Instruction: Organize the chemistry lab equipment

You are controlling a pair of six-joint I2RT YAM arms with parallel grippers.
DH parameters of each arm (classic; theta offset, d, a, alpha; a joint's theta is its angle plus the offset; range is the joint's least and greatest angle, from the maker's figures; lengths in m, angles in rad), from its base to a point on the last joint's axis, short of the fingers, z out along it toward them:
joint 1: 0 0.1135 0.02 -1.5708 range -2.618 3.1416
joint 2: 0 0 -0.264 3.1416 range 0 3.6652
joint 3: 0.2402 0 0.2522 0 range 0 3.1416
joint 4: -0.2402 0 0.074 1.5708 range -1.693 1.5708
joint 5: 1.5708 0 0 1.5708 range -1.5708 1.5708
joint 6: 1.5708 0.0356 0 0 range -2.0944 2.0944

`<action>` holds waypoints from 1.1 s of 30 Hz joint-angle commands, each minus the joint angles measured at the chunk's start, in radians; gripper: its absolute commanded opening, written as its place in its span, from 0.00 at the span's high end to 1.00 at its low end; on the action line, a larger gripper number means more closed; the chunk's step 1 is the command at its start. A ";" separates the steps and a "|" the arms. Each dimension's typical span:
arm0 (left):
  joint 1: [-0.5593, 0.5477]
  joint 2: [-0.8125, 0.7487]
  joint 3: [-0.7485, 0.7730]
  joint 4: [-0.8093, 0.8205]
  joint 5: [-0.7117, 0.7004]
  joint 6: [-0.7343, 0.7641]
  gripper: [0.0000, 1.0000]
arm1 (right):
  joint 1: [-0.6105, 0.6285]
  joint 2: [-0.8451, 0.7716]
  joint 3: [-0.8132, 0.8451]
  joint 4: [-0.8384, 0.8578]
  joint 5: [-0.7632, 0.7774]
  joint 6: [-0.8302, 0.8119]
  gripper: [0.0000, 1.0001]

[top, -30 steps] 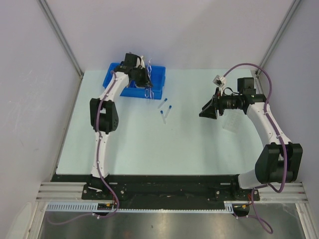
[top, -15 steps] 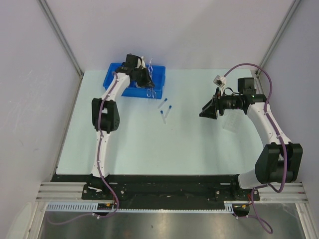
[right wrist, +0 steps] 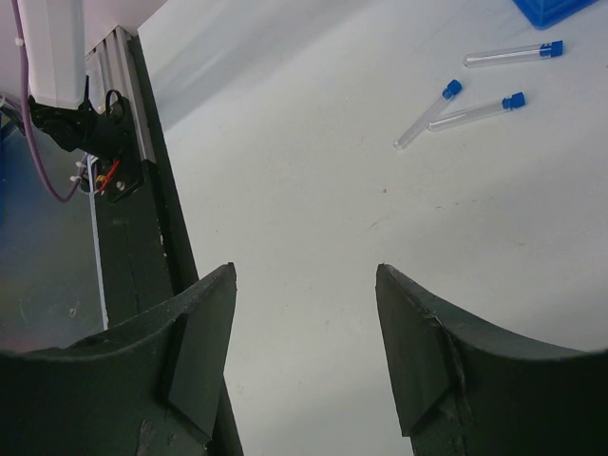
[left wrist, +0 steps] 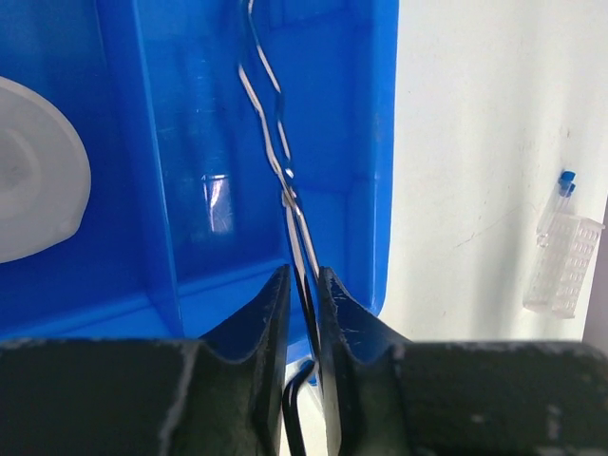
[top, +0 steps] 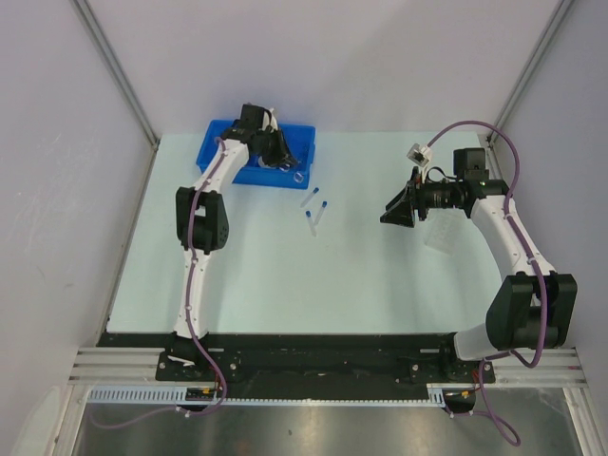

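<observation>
The left wrist view shows what the top view hides. The left gripper (left wrist: 304,296) stands over the blue bin (left wrist: 161,142), and the silver wire tongs (left wrist: 288,195) run between its two fingers and onward into one compartment of the bin. The jaws leave only a narrow gap around the wire, and I cannot tell whether the pads press on it. The white round dish (left wrist: 33,180) lies in the next compartment, across the divider.

From above, the left arm covers much of the bin.

The right gripper (right wrist: 304,332) hangs above the bare table (right wrist: 313,190) with its jaws spread wide and nothing between them. Three clear tubes with blue caps (right wrist: 475,112) lie on the table near the bin, close together, two of them touching. The clear plastic tube rack (top: 440,236) stands under the right arm, which partly hides it.
</observation>
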 commanded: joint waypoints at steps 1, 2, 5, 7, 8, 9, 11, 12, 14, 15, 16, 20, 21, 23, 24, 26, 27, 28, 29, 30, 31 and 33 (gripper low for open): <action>-0.005 -0.008 0.062 0.028 0.008 -0.014 0.76 | -0.005 -0.025 0.000 -0.009 -0.025 -0.021 0.34; -0.003 -0.011 0.064 0.028 0.004 -0.020 0.73 | -0.007 -0.025 0.000 -0.009 -0.025 -0.021 0.35; 0.003 -0.033 0.063 0.034 -0.009 -0.030 0.65 | -0.007 -0.024 0.000 -0.012 -0.021 -0.027 0.34; 0.010 -0.059 0.063 0.044 -0.015 -0.040 0.60 | -0.010 -0.021 0.000 -0.017 -0.017 -0.033 0.34; 0.017 -0.067 0.063 0.045 -0.024 -0.046 0.58 | -0.008 -0.017 0.000 -0.020 -0.017 -0.036 0.34; 0.023 -0.088 0.059 0.048 -0.028 -0.047 0.57 | -0.010 -0.014 0.000 -0.021 -0.016 -0.043 0.34; 0.030 -0.114 0.056 0.051 -0.039 -0.043 0.50 | -0.011 -0.013 0.000 -0.028 -0.011 -0.052 0.35; 0.035 -0.143 0.053 0.050 -0.067 -0.041 0.48 | -0.013 -0.011 0.000 -0.032 -0.007 -0.058 0.35; 0.037 -0.179 0.033 0.056 -0.096 -0.026 0.40 | -0.014 -0.007 0.000 -0.054 -0.005 -0.098 0.34; 0.038 -0.223 0.005 0.071 -0.116 -0.020 0.37 | -0.014 -0.007 0.000 -0.064 -0.002 -0.121 0.34; 0.038 -0.243 -0.011 0.076 -0.130 -0.017 0.31 | -0.014 -0.007 0.000 -0.083 -0.002 -0.153 0.34; 0.040 -0.356 -0.088 0.103 -0.192 0.034 0.20 | -0.085 -0.001 0.000 -0.135 -0.034 -0.242 0.34; 0.040 -0.413 -0.138 0.122 -0.205 0.043 0.19 | -0.097 -0.001 0.000 -0.146 -0.056 -0.256 0.33; 0.038 -0.481 -0.212 0.152 -0.243 0.063 0.14 | -0.143 0.004 0.000 -0.181 -0.083 -0.311 0.32; 0.040 -0.560 -0.306 0.195 -0.258 0.065 0.13 | -0.158 0.006 -0.002 -0.192 -0.097 -0.326 0.32; 0.043 -0.654 -0.428 0.255 -0.292 0.060 0.08 | -0.189 0.004 -0.002 -0.187 -0.083 -0.311 0.31; 0.047 -0.756 -0.562 0.330 -0.300 0.057 0.06 | -0.198 -0.001 0.000 -0.173 -0.061 -0.290 0.31; 0.050 -0.809 -0.632 0.369 -0.311 0.045 0.02 | -0.206 -0.005 0.000 -0.140 -0.048 -0.270 0.31; 0.053 -0.906 -0.696 0.402 -0.312 0.039 0.00 | -0.214 -0.016 0.000 -0.121 -0.003 -0.239 0.31; 0.064 -0.956 -0.821 0.463 -0.311 0.035 0.00 | -0.215 -0.037 0.000 -0.106 0.028 -0.192 0.30; 0.073 -1.002 -0.880 0.491 -0.306 0.022 0.00 | -0.215 -0.050 0.000 -0.083 0.059 -0.167 0.30; 0.105 -1.123 -1.052 0.568 -0.265 0.003 0.00 | -0.218 -0.082 0.000 -0.072 0.145 -0.113 0.30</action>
